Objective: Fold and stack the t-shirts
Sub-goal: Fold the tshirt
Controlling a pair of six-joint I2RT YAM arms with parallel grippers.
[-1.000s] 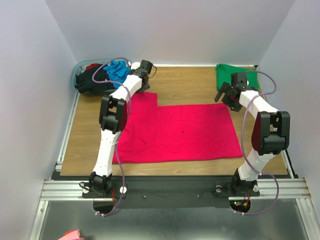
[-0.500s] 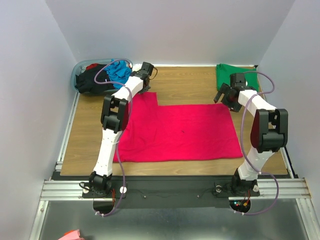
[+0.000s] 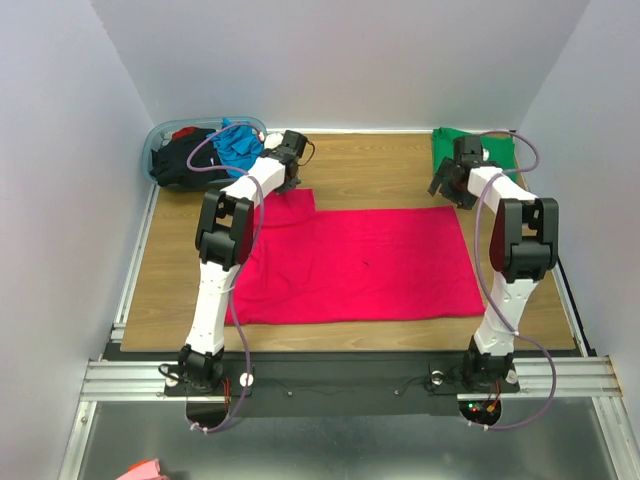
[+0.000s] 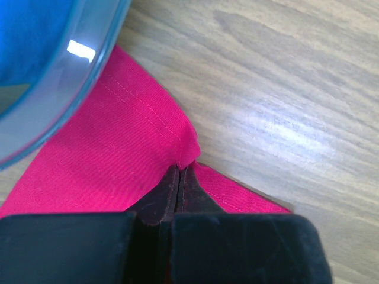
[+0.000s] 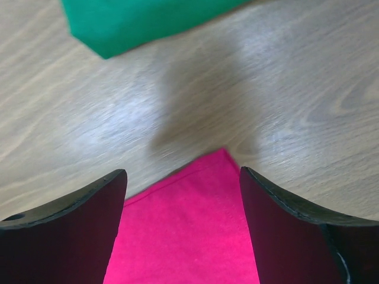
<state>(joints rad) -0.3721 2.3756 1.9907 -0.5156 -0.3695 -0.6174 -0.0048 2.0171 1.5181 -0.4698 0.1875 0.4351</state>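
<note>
The magenta-red t-shirt [image 3: 360, 265] lies spread flat across the middle of the table. My left gripper [image 3: 287, 183] is shut on the sleeve's far corner [image 4: 186, 151], pinching a fold of cloth next to the tub. My right gripper [image 3: 447, 190] is open and empty, its fingers [image 5: 278, 213] straddling the shirt's far right corner [image 5: 222, 157] from above. The green t-shirt [image 3: 470, 150] lies folded at the far right and shows in the right wrist view [image 5: 136, 21]. The black [image 3: 180, 160] and turquoise-blue t-shirts [image 3: 235, 142] lie bunched in the tub.
The translucent bluish tub [image 3: 160, 135] stands at the far left corner; its rim [image 4: 77, 77] is close beside my left gripper. Walls close the table on three sides. A metal rail [image 3: 135, 270] runs along the left edge.
My right gripper has moved toward the far edge and now hangs over the red shirt's far right corner. My left gripper has stayed at the sleeve corner.
</note>
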